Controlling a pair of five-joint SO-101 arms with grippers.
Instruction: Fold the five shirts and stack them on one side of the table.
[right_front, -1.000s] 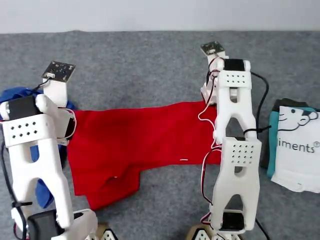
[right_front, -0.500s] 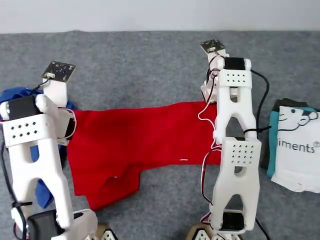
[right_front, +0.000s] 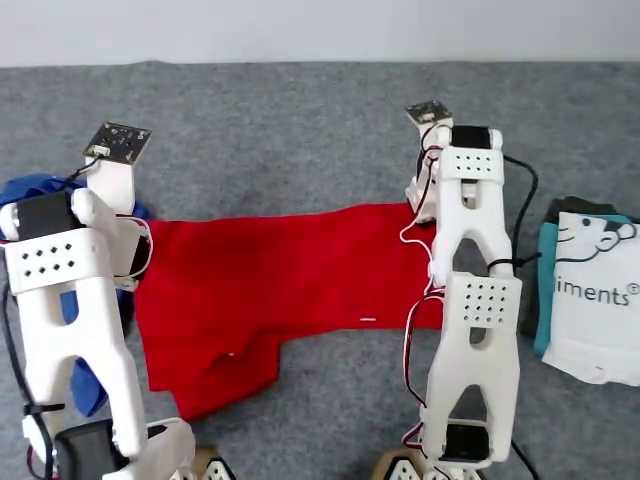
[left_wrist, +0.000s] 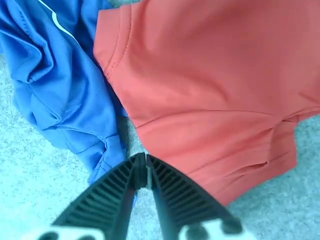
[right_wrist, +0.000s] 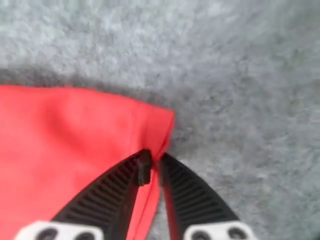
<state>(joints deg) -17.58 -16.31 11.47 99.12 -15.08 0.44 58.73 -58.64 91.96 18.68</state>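
Grey felt table (right_front: 280, 120) carries the red shirt (right_front: 290, 270), spread flat between the arms. Right gripper (right_wrist: 153, 167) sits at the shirt's far right corner, jaws narrow, pinching the hem. Left gripper (left_wrist: 145, 170) hangs closed and holds nothing, over the gap between the red sleeve and a crumpled blue shirt (left_wrist: 60, 75).

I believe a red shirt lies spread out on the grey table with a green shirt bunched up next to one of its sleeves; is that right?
Not quite: the bunched-up shirt is blue, not green. The left wrist view shows the blue shirt crumpled beside a sleeve of the red shirt. The rest stands.
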